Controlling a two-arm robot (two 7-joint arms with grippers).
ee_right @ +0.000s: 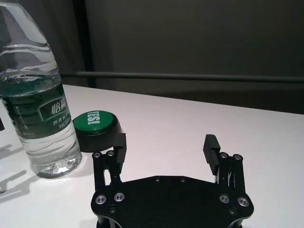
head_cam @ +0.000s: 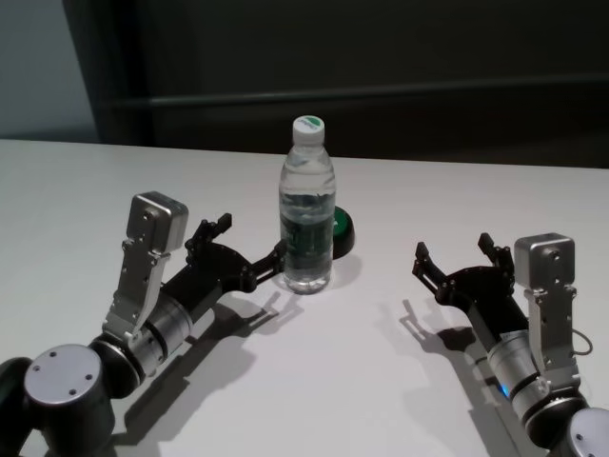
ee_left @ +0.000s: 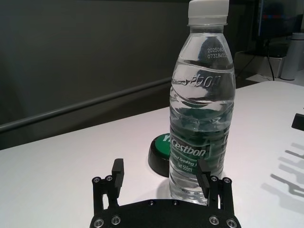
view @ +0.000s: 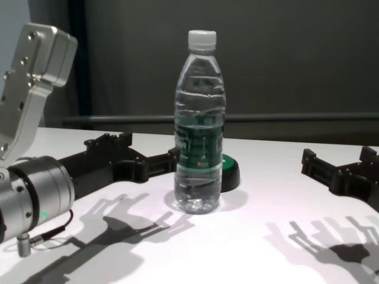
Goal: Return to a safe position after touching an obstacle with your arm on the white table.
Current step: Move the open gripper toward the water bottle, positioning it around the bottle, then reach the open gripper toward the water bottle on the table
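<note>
I am resting my right gripper [head_cam: 455, 257] low over the white table [head_cam: 362, 381], spread wide and well apart from everything. My left gripper [head_cam: 249, 249] is also gaping wide, one finger [head_cam: 276, 255] touching, or all but touching, the lower wall of the water bottle [head_cam: 306, 211]. I judge the contact step done; next I should be drawing that arm straight back without tipping it. The bottle is standing upright mid-table: tall, ribbed clear plastic, white cap. Just behind it is sitting a squat, glossy green-topped black button [head_cam: 341, 231].
</note>
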